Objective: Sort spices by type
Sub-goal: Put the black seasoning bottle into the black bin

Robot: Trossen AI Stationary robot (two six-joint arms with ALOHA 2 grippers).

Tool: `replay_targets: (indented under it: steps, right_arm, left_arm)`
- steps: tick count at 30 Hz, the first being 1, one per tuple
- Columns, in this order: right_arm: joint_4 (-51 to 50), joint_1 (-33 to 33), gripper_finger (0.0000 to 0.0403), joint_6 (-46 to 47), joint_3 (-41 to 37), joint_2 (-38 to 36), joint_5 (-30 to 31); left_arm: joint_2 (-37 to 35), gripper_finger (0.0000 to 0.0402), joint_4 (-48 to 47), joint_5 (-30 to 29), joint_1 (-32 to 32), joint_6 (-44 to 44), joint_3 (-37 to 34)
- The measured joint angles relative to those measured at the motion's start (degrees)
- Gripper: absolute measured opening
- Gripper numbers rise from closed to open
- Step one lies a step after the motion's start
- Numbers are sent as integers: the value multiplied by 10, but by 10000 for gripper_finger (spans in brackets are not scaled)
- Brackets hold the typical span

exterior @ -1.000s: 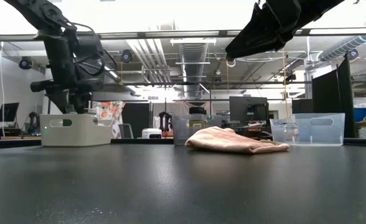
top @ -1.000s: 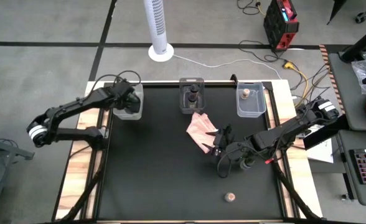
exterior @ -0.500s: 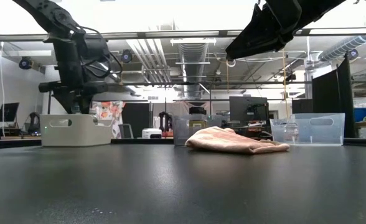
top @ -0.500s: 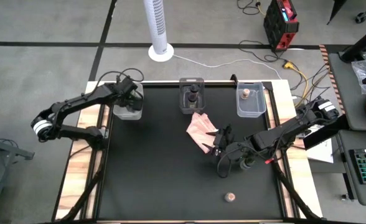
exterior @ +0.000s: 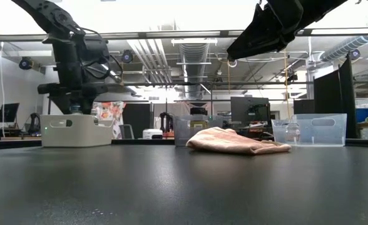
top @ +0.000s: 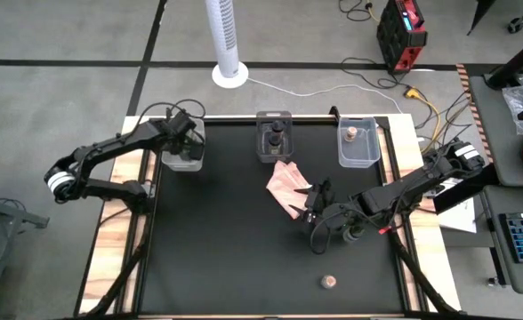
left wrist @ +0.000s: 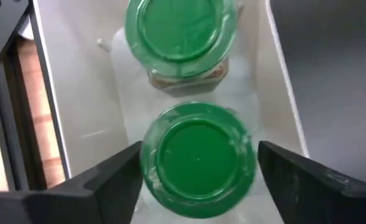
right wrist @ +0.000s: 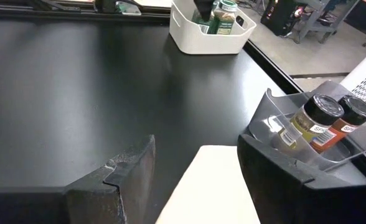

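Left tool (left wrist: 198,180) released, straddling green jar (left wrist: 198,158) in bin (top: 184,153) at 11 o'clock: lift straight, avoid neighbour jar (left wrist: 182,34).

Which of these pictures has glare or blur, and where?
Low view: bright ceiling lights wash out the top, so both arms read as silhouettes, and the near table is soft. Left wrist view: the close green lid is slightly blurred, with shine on the bin wall. Right wrist view: the cloth is overexposed to plain white.
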Motion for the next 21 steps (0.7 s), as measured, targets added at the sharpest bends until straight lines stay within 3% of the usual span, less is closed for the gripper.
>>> replay_targets:
  steps: [6,21]
  right_arm:
    - [0,0,219,0,0,0,0]
    - [0,0,219,0,0,0,0]
  left_arm:
    - [1,317,0,-2,0,8,0]
    - [-19,320,-25,-6,0,9,2]
